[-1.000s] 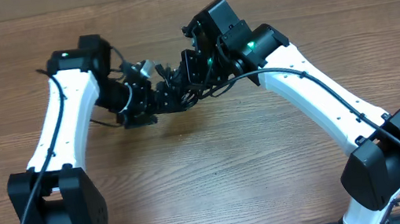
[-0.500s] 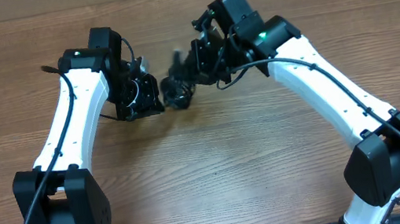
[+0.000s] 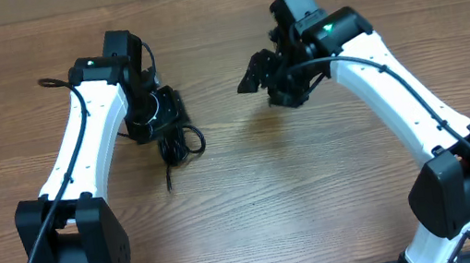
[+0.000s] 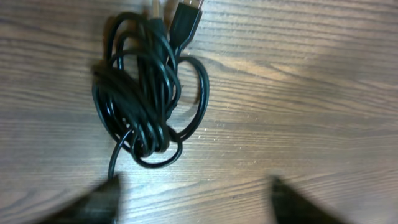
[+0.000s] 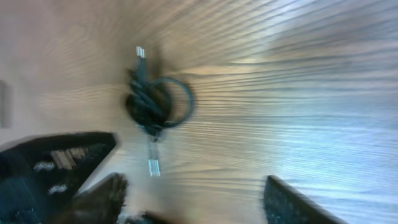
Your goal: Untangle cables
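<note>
Both tools are spread and pinch nothing. Near the left tool, the cables lie as one tight black bundle on the tabletop, free of either tool, with plug ends poking out. Well apart from the bundle, the right tool hovers on the right side.

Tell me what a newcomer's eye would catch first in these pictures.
First, the cables: a tight black bundle lying on the wooden table right by the left gripper, which is open and holds nothing. Next, the two white arms arching in from the near edge, with the right gripper open and empty, well apart from the bundle.
</note>
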